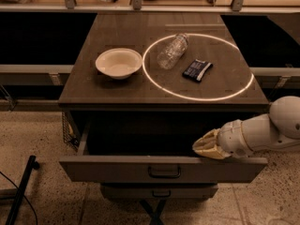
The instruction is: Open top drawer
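gripper [206, 147] over one open top drawer [117, 168] — one bowl [118, 63], one bottle [172, 50]

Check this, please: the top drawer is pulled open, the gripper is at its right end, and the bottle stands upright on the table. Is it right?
Not fully. The camera view shows the bottle lying on its side. The top drawer is pulled open, with the gripper at its right end.

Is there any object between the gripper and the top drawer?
Nothing visible stands between them. The gripper is right at the upper edge of the top drawer, near its right end; the drawer stands pulled out.
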Motion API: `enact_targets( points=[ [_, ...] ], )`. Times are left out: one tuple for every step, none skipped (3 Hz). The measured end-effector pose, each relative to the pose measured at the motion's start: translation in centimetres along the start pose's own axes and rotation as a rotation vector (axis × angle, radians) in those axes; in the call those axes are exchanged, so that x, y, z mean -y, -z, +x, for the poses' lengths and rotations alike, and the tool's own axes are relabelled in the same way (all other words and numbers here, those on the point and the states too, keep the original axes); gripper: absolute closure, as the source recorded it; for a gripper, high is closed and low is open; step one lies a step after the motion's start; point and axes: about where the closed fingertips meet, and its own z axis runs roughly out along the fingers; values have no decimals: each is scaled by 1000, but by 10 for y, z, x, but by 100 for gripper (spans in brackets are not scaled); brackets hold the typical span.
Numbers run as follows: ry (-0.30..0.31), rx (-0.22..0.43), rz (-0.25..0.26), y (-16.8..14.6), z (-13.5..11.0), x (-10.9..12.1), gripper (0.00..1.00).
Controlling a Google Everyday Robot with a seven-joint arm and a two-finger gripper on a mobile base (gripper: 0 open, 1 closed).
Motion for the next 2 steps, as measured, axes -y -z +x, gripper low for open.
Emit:
enact_targets(
  points=[
    [12, -16, -12, 1, 3, -4, 100],
    [18, -27, -33, 2, 5, -10, 100]
  ],
)
